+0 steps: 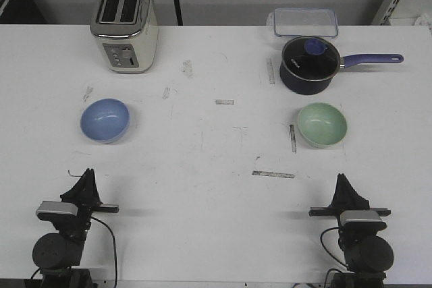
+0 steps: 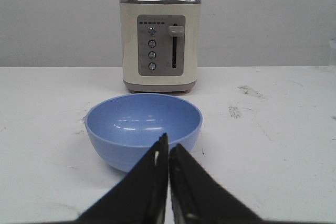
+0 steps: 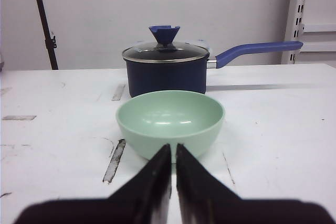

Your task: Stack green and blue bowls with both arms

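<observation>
The blue bowl (image 1: 105, 120) stands upright and empty on the left of the white table; it also shows in the left wrist view (image 2: 143, 128). The green bowl (image 1: 322, 124) stands upright and empty on the right; it also shows in the right wrist view (image 3: 170, 120). My left gripper (image 1: 86, 175) is shut and empty near the front edge, short of the blue bowl; its tips show in its wrist view (image 2: 168, 142). My right gripper (image 1: 341, 179) is shut and empty, short of the green bowl (image 3: 173, 148).
A cream toaster (image 1: 124, 25) stands at the back left, behind the blue bowl. A dark navy saucepan (image 1: 309, 64) with a lid and long handle stands just behind the green bowl. A clear lidded container (image 1: 305, 21) lies at the back right. Tape marks dot the table (image 1: 216, 160).
</observation>
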Tool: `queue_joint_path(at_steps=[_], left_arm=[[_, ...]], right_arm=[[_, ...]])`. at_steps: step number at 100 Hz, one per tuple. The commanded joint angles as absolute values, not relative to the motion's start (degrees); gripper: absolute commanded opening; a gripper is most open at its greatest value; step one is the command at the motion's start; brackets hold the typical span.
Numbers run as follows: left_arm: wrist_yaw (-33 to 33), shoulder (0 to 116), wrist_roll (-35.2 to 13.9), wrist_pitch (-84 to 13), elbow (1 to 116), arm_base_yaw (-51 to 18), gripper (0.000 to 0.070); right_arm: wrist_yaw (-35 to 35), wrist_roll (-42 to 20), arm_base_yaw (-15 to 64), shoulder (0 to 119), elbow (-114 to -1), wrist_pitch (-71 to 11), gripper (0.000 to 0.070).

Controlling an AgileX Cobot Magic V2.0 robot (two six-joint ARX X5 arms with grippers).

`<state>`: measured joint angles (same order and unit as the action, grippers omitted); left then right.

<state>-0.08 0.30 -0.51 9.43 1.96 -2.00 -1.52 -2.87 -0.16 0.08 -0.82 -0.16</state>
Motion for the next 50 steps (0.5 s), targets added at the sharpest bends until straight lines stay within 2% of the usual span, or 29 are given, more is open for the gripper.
queue_joint_path(at_steps=[1, 50], left_arm=[[-0.21, 0.19, 0.23, 10.31, 0.69, -1.93, 0.0001], [-0.21, 0.19, 0.23, 10.31, 0.69, -1.93, 0.0001]], right_arm=[[-1.67, -3.62, -0.23, 0.08, -0.73, 0.40, 0.0012], [-1.52, -0.03, -0.21, 0.21, -2.52, 3.79, 0.0012]])
